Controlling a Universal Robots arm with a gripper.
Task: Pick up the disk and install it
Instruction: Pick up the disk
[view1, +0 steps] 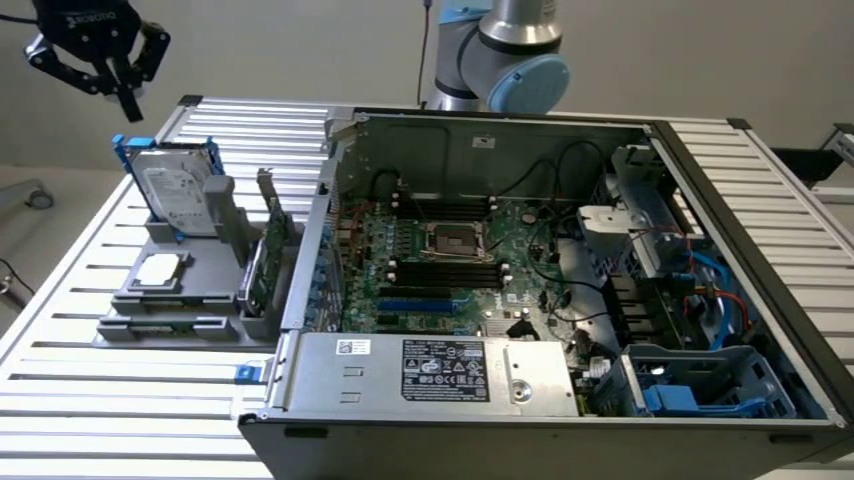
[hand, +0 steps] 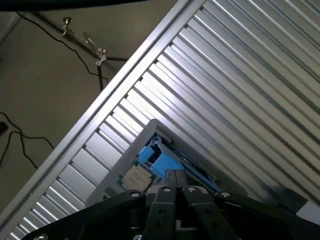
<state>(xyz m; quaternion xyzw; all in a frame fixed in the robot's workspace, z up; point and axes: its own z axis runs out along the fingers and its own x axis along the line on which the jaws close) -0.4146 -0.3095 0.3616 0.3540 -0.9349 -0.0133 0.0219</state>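
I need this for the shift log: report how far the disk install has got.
Done: nothing yet; the disk stands upright in its grey holder at the exterior view's left. In hand: the gripper hovers above it, shut and empty. Left: lifting the disk and fitting it into the open computer case.

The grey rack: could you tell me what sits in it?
The disk upright, a square chip lying flat, a green card on edge; the disk's lower edge is covered.
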